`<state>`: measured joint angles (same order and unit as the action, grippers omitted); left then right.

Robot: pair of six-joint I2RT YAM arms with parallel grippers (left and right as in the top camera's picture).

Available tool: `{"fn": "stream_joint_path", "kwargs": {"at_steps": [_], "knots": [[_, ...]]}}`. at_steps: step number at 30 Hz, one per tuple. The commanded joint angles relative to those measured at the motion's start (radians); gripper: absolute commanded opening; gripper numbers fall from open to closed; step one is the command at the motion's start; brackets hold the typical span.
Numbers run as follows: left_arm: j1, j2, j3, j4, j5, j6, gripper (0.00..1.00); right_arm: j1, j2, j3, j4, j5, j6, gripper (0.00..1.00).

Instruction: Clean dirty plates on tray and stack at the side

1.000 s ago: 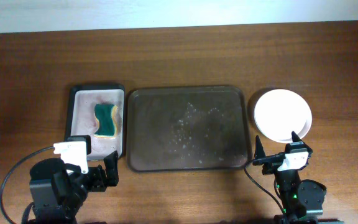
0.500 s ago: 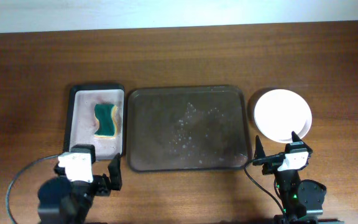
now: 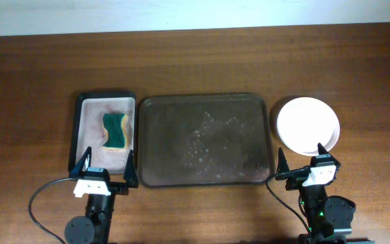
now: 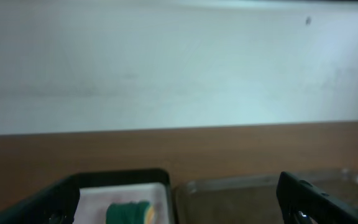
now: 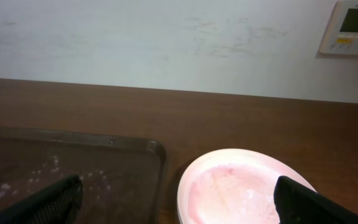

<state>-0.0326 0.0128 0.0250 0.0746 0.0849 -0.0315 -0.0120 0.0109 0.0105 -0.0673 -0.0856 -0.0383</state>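
The large dark brown tray (image 3: 204,139) lies at the table's middle with only wet specks on it; it also shows in the left wrist view (image 4: 241,199) and the right wrist view (image 5: 73,168). A stack of white plates (image 3: 308,125) sits to its right, the top one pinkish-white in the right wrist view (image 5: 241,190); the pale green plate is hidden. My left gripper (image 3: 105,169) is open and empty near the front edge, below the small black tray (image 3: 80,112). My right gripper (image 3: 302,160) is open and empty just in front of the plates.
The small black tray with a pinkish inside holds a green and yellow sponge (image 3: 116,130), which also shows in the left wrist view (image 4: 128,213). A pale wall runs behind the table, with a control panel (image 5: 355,28) at the right.
My left arm has swung round and moved slightly forward, its open gripper now pointing straight at the small tray. The right arm, the plates and the trays have not moved.
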Motion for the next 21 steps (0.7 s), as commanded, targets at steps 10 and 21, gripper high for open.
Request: {"fn": "stream_joint_path", "kwargs": {"at_steps": [10, 21], "knots": [[-0.004, -0.008, -0.016, -0.155, -0.048, 0.090, 0.99, 0.006, -0.007, -0.005, -0.005, 0.009, -0.006, 0.99], [-0.004, -0.008, -0.016, -0.155, -0.048, 0.089, 0.99, 0.006, -0.007, -0.005, -0.005, 0.009, -0.007, 0.99]]}}
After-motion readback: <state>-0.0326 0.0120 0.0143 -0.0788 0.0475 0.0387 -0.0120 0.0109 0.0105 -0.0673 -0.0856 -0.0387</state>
